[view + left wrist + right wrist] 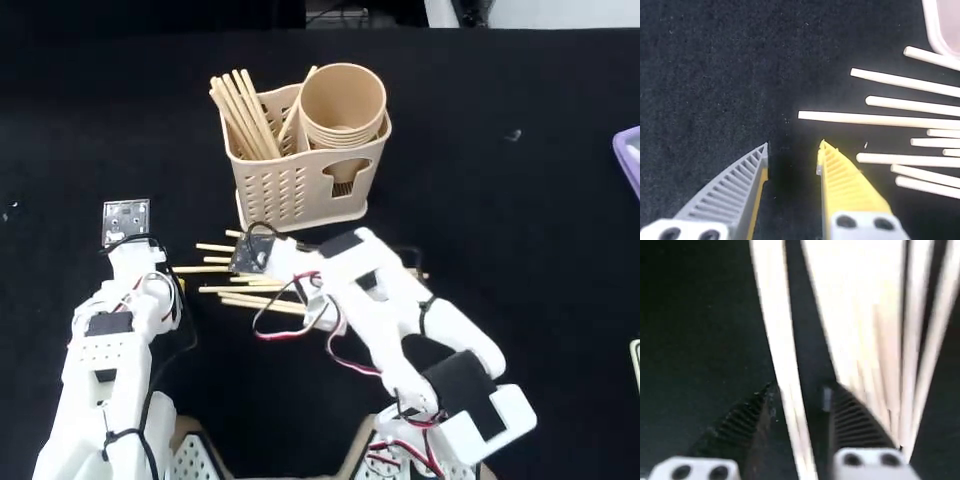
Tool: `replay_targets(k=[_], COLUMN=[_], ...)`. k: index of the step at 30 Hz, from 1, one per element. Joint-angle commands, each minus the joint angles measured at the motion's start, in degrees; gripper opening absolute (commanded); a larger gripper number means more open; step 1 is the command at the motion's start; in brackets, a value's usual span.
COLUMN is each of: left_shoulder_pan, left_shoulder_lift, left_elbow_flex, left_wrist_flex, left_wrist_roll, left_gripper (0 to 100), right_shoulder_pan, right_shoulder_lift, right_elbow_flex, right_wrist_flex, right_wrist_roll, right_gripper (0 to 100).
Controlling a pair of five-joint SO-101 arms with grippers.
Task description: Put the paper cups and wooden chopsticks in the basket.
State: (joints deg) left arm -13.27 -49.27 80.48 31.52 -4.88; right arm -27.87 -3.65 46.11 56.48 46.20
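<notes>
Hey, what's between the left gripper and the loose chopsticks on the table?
Just bare black table. In the left wrist view the open left gripper sits short of the nearest chopstick.

The matt black cloth table cover is shown finely napped. The slotted beige plastic basket is moulded smooth, with slight sheen. The stacked tan paper cups are matt. The pale wooden chopsticks are left bare and smooth. Ribbed matt plastic is seen on the left gripper fingers.
</notes>
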Motion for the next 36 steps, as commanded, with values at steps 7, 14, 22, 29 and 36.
replay_targets(k=[7, 14, 22, 29, 36], left_shoulder_pan=[0.66, 0.66, 0.66, 0.66, 0.75], left_shoulder_lift=[-0.53, -0.53, -0.53, -0.53, -0.53], left_elbow_flex=[-0.31, -0.31, -0.31, -0.31, -0.31], left_wrist_flex=[-1.05, -1.05, -1.05, -1.14, -1.05], left_wrist_roll=[-0.44, -0.44, -0.44, -0.44, -0.44], left_gripper=[17, 17, 17, 17, 17], right_shoulder_pan=[0.88, 0.88, 0.53, -0.18, -1.41], right_shoulder_lift=[-11.65, -31.96, -53.41, -66.95, -68.44], right_elbow_flex=[9.71, 15.25, 14.55, 3.91, 1.19], right_wrist_flex=[-0.53, 0.00, 1.32, 0.18, -22.59], right_wrist_roll=[-0.44, -5.80, -17.49, -28.84, -42.99], right_gripper=[1.1, 1.1, 1.1, 1.1, 1.1])
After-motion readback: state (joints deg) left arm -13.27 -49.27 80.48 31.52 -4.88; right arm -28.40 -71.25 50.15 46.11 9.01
